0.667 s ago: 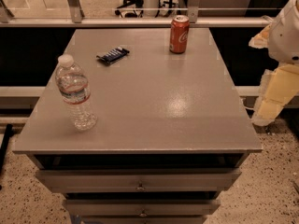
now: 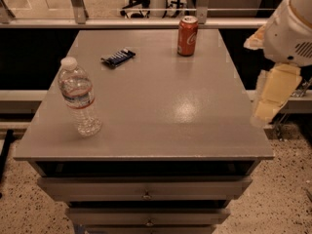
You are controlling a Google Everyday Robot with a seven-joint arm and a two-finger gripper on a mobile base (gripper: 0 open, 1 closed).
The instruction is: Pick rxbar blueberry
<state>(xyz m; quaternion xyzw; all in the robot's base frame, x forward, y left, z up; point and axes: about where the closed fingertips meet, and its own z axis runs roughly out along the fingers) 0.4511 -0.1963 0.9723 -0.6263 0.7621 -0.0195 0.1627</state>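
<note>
The rxbar blueberry (image 2: 118, 57) is a small flat dark-blue bar with white markings. It lies on the grey table top (image 2: 161, 106) at the far left. My gripper (image 2: 271, 95) hangs off the table's right edge on the white arm (image 2: 292, 30). It is far from the bar and holds nothing that I can see.
An orange-red soda can (image 2: 187, 29) stands at the far middle of the table, to the right of the bar. A clear water bottle (image 2: 78, 96) stands near the front left. Drawers (image 2: 146, 194) sit below the top. A rail runs behind the table.
The arm and gripper have shifted slightly left toward the table's right edge. The bar, can and bottle have not moved.
</note>
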